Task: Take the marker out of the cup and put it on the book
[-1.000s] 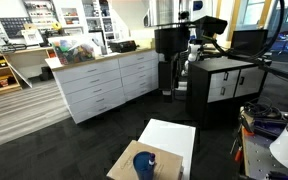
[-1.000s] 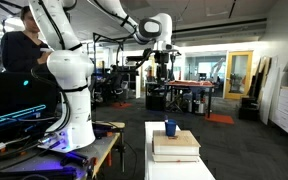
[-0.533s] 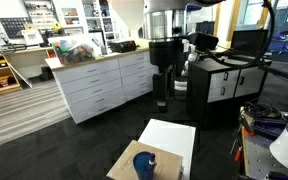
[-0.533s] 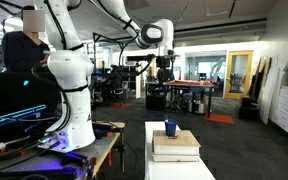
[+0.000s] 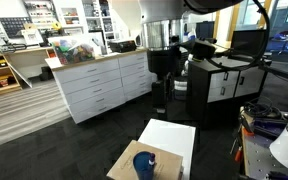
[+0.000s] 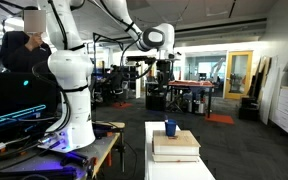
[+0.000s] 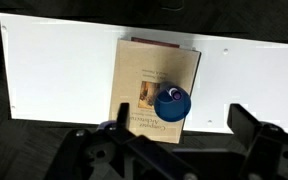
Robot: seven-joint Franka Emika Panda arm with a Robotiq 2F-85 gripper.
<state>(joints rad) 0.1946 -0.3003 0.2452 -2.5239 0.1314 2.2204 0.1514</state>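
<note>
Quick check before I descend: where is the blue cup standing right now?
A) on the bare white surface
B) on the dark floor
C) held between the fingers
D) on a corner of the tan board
D: in the wrist view the cup stands on one corner of the tan board.

Arm arched high; gripper (image 6: 162, 75) hangs pointing down, well above the cup (image 6: 170, 128). Jaws spread wide.

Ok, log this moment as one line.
stage: pre-grasp | fingers: open, high above cup | cup: on tan book | marker: in cup
</note>
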